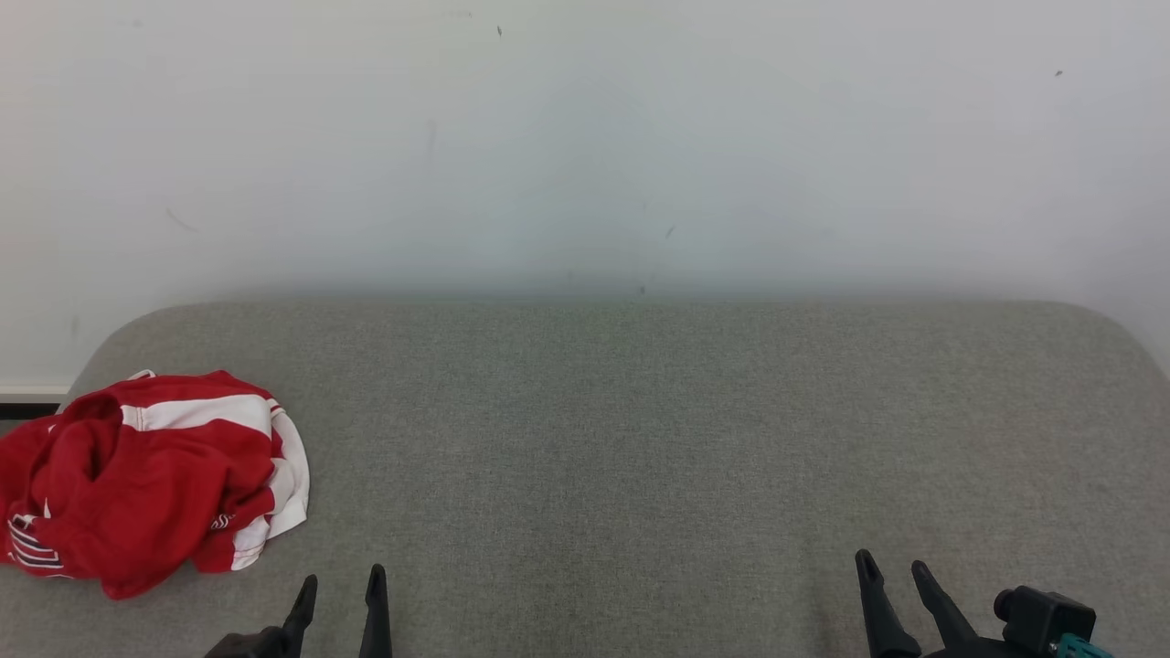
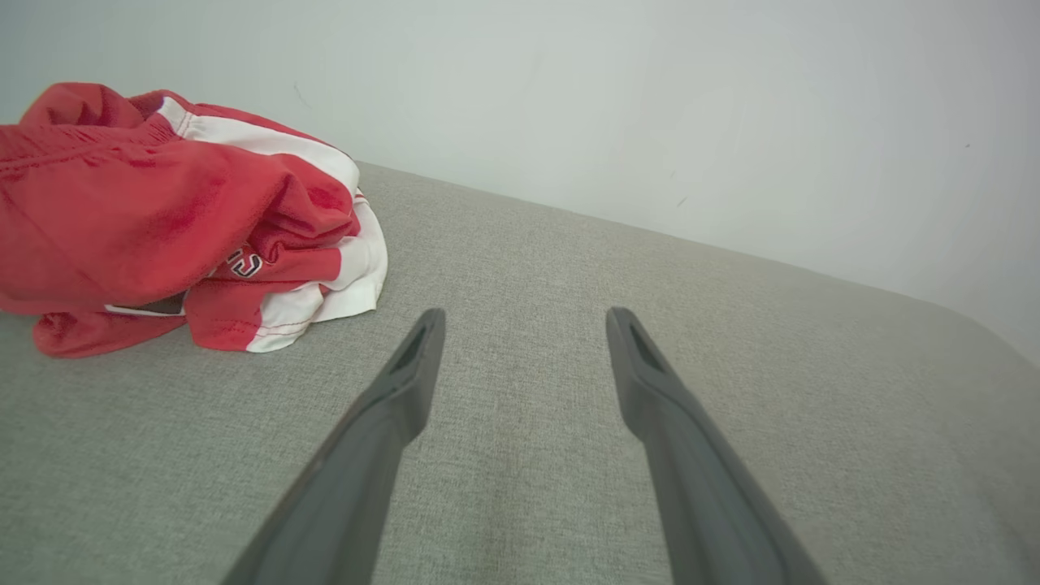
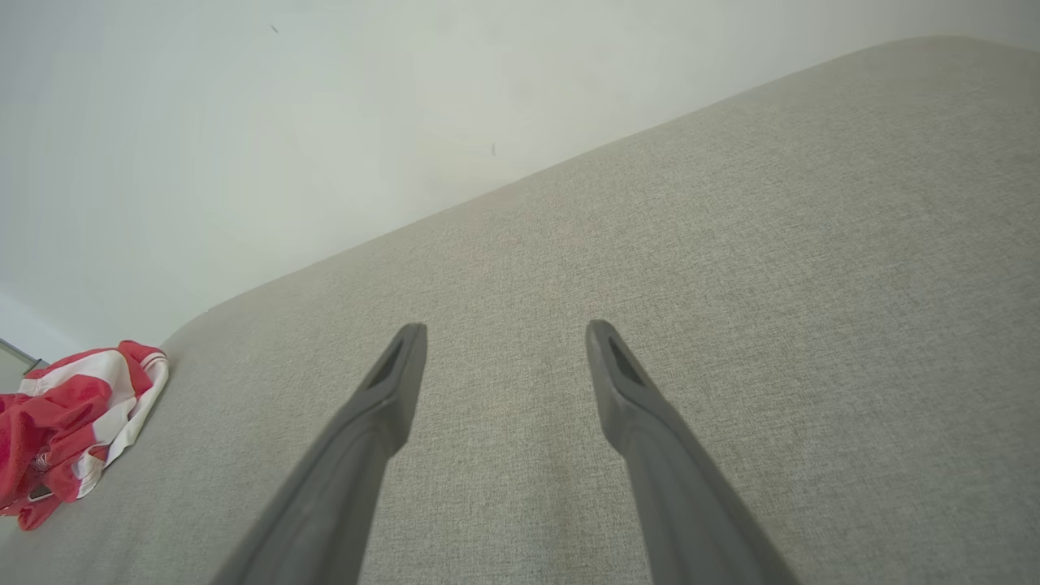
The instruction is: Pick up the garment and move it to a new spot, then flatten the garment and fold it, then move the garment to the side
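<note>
A red garment with white stripes lies crumpled in a heap at the left end of the grey fabric surface. In the left wrist view the garment bulks up at the upper left, beyond and left of my fingertips. At the bottom left of the head view my left gripper stands open and empty, just right of the heap. My right gripper is open and empty at the bottom right, far from the cloth. The right wrist view shows the garment small at its left edge.
A white wall rises directly behind the grey surface. The surface has rounded back corners and its left edge runs close beside the heap. A dark strip of floor edge shows past the left corner.
</note>
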Available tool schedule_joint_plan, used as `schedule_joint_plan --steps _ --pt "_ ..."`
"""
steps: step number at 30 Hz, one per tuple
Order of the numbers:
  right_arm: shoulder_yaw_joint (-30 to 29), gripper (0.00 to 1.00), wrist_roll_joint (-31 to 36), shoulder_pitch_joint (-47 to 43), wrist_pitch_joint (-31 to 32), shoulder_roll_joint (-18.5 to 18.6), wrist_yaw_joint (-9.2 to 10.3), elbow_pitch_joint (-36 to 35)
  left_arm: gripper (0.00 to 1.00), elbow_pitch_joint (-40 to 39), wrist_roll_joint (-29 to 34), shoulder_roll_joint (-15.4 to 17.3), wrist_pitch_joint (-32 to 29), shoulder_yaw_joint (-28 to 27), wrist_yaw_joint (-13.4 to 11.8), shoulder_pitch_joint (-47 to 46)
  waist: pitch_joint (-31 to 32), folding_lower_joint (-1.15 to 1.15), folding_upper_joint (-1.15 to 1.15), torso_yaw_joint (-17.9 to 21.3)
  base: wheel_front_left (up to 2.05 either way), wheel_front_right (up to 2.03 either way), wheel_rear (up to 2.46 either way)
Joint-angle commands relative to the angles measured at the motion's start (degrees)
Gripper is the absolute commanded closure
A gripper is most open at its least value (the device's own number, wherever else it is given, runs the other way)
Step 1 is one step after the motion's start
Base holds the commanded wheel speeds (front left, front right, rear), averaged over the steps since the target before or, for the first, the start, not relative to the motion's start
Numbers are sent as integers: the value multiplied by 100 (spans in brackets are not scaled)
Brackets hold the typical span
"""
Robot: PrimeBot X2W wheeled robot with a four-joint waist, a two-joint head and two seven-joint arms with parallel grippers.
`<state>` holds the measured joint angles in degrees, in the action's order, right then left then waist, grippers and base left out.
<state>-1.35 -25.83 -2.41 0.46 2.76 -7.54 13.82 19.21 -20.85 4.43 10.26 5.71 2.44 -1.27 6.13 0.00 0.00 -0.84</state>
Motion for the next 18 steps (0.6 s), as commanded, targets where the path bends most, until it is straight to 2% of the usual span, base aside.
schedule_joint_plan --steps 1,18 --pt "-11 0 119 -22 -37 14 7 -13 0 -1 127 44 57 31 -19 -90 8 0 0 -3 0 0 0" --pt "40 0 802 -74 -151 17 8 121 0 194 823 89 298 246 -121 -133 160 0 0 -11 0 0 0"
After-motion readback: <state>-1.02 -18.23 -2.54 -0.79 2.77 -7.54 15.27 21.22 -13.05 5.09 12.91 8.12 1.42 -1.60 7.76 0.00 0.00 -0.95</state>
